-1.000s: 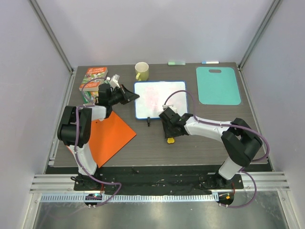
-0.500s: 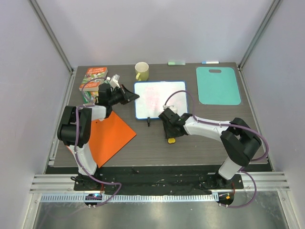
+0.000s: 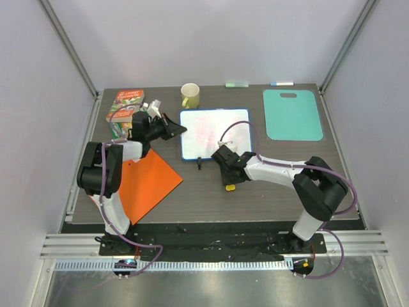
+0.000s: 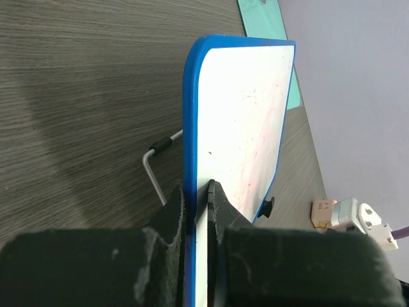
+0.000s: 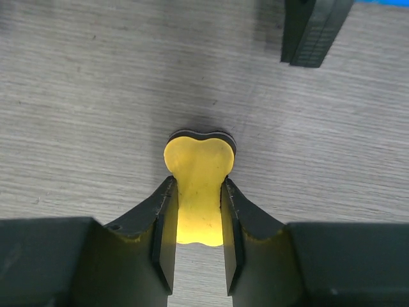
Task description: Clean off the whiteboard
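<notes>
Right gripper (image 5: 198, 185) pinches the waist of a yellow eraser (image 5: 199, 160) resting on the tabletop (image 5: 77, 96) just in front of the whiteboard (image 3: 214, 133). Over the last second its wrist has edged nearer the whiteboard while the eraser stays put, so I reckon the grasp is barely settled and wiping has not begun. Left gripper (image 4: 197, 192) clamps the whiteboard's left edge. Faint red scribbles (image 3: 206, 131) cross the glossy white face inside its blue frame; a teal cutting board (image 3: 293, 115) lies to its right.

left arm (image 3: 104, 167) stretched forward | left claw (image 4: 197, 192) pinched tight | right arm (image 3: 281, 170) angled inward | right claw (image 5: 197, 182) low, clamped
</notes>
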### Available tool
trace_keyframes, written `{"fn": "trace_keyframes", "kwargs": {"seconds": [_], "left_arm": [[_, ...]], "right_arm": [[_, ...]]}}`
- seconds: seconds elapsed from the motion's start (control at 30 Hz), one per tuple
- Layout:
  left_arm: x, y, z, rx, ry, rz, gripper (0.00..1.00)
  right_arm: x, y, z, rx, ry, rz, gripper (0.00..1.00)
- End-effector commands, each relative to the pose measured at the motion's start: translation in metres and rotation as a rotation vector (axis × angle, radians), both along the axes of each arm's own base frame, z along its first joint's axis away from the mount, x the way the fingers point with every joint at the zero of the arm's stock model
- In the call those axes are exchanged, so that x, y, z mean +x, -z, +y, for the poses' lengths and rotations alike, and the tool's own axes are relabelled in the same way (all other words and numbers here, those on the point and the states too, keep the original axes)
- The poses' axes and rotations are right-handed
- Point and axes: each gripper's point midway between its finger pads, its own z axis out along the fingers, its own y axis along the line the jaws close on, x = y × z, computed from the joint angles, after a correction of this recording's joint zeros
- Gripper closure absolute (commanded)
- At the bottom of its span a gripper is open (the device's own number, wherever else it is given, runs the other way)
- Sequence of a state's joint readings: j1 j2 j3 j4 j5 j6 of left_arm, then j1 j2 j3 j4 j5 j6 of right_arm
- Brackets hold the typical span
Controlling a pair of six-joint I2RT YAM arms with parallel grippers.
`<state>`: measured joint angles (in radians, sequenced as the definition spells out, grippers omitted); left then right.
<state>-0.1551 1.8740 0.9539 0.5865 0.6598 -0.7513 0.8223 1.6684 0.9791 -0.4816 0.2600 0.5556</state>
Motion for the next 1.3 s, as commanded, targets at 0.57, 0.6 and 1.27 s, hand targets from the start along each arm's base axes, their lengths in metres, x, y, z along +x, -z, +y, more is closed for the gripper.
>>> {"fn": "trace_keyframes", "kwargs": {"seconds": [0.57, 0.6, 1.27], "left_arm": [[-0.016, 0.066, 0.023, 0.200, -0.073, 0.065, 1.00], [-0.017, 0.068, 0.021, 0.200, -0.066, 0.067, 1.00], [-0.019, 0.070, 0.010, 0.238, -0.026, 0.058, 1.00]], "right_arm": [[0.198, -0.123, 0.034, 0.193, 0.117, -0.695, 0.99], [0.204, -0.124, 0.041, 0.207, 0.105, -0.702, 0.99], [0.167, -0.037, 0.105, 0.128, -0.052, -0.470, 0.99]]}}
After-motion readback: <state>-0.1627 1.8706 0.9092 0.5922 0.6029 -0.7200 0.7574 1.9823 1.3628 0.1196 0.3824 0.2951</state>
